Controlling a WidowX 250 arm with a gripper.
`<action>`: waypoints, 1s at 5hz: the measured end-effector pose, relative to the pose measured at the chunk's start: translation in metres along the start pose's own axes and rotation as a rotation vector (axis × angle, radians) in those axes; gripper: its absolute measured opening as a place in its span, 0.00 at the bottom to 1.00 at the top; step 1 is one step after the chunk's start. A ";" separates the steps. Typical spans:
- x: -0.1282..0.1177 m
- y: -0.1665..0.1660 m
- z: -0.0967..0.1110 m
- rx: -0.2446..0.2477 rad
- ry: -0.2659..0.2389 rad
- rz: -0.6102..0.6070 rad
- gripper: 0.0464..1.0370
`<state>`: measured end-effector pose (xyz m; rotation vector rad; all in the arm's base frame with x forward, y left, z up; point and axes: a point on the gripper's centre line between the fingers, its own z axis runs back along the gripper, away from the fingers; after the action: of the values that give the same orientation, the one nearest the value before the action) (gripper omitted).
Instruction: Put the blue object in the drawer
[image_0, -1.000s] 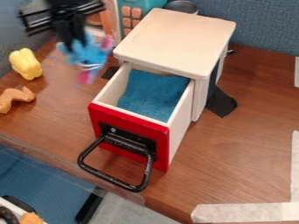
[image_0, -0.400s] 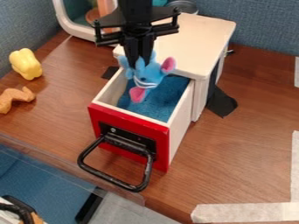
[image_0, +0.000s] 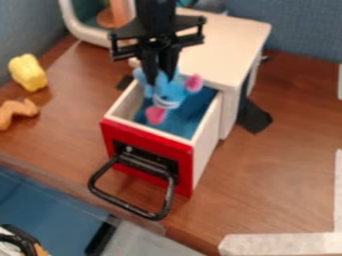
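Note:
The black gripper (image_0: 160, 77) hangs over the drawer (image_0: 148, 134), shut on the top of the blue plush toy (image_0: 168, 95). Pink ears or feet stick out from the toy, and its lower part hangs down at the drawer's opening. Whether it touches the blue drawer bottom I cannot tell. The drawer is pulled out of its white cabinet (image_0: 230, 37), with a red front and a black handle (image_0: 137, 204) facing the table's near edge.
At the left lie a yellow pepper (image_0: 28, 73) and a brown toy piece (image_0: 17, 112). Behind the arm stand a white-framed box (image_0: 83, 30) and a metal pot (image_0: 210, 5). White tape (image_0: 287, 244) marks the table at lower right.
From the upper left, the gripper has come right over the drawer with the toy held. Since the middle frame it has moved only slightly, and the drawer has stayed open.

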<state>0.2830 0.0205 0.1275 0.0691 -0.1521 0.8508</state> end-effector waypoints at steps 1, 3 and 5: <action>-0.005 0.005 0.011 -0.020 -0.002 -0.010 0.55; -0.015 0.020 0.046 -0.062 -0.021 -0.103 0.97; -0.038 0.035 0.052 0.050 -0.072 -0.457 0.96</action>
<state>0.2262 0.0093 0.1732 0.1742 -0.1738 0.3962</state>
